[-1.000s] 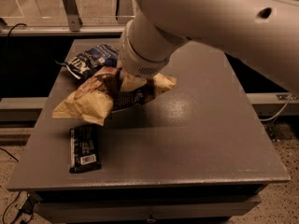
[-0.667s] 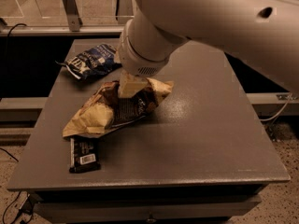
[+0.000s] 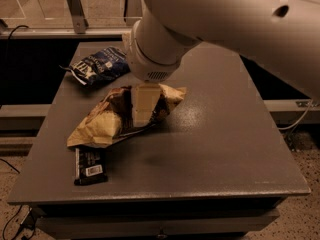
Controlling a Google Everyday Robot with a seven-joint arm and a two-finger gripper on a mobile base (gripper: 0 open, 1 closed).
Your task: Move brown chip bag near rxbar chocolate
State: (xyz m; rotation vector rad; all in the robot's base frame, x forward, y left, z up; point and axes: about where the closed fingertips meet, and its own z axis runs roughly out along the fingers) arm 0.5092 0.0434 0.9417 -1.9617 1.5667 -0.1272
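The brown chip bag (image 3: 105,126) is lying slantwise on the left half of the grey worktop (image 3: 220,139). Its low end is drooping towards the front-left corner and its far end is tilting up to the right. The low end is meeting the top of the rxbar chocolate (image 3: 90,165); whether it is touching the bar or just covering it cannot be told. The bar is lying flat nearest the front edge, black, with white text and a white barcode patch facing up.

The bag is looking crinkled and puffed. It is showing pale tan-yellow at both ends and dark brown panels through the middle. A soft shadow is falling on the worktop below its raised part.

The gripper (image 3: 144,120) is hanging at a slant over the middle of the bag. Its fingers (image 3: 144,103) are spread wide open: one pale finger is crossing the front of the dark panel and hiding the print there, while the other is sitting out of sight behind the foil.

Farther back on the left, well apart from the bar, a dark blue chip bag (image 3: 99,66) is resting near the worktop's rear edge. The white arm (image 3: 225,19) is filling the upper right of the view, blocking the rear of the worktop and running off the top and right edges. Beyond it, a metal post (image 3: 75,6) is standing at the back, and a thin cable (image 3: 300,118) is trailing off to the right.
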